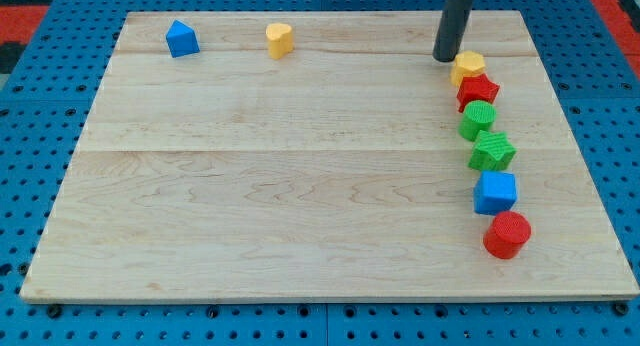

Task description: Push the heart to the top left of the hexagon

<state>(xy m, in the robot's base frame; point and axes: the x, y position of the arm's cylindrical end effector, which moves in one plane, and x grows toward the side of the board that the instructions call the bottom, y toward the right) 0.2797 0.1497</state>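
1. Eight blocks lie on the wooden board (300, 186). Farthest to the view's left is the blue block (182, 38), near the top edge; its shape looks like a small house or pentagon, though that is hard to settle.
2. Just to its right, also along the top edge, sits the yellow heart (280, 39), the block the task wants moved. It is well apart from every other block except the blue one.
3. Across a wide stretch of board, the rod comes down near the top right, and the tip (445, 58) rests just beside the left edge of the yellow hexagon (468, 65), touching or nearly so; which of the two cannot be told.
4. Below the hexagon a crowded column runs down the right side: red star (479, 89), green cylinder (478, 119), green star-like block (492, 149), blue cube (495, 192) and red cylinder (507, 234), each touching or almost touching its neighbour.
5. This arm carries no claw, only the rod, so there is nothing to be wide, narrow or holding.
6. As a judgement, the task looks barely begun: the heart is far to the left of the hexagon, not close at its top left. The tip is at the hexagon, not the heart, so it would need to travel left, get behind the heart's left side, and push it rightward along the top edge, stopping short of the hexagon.
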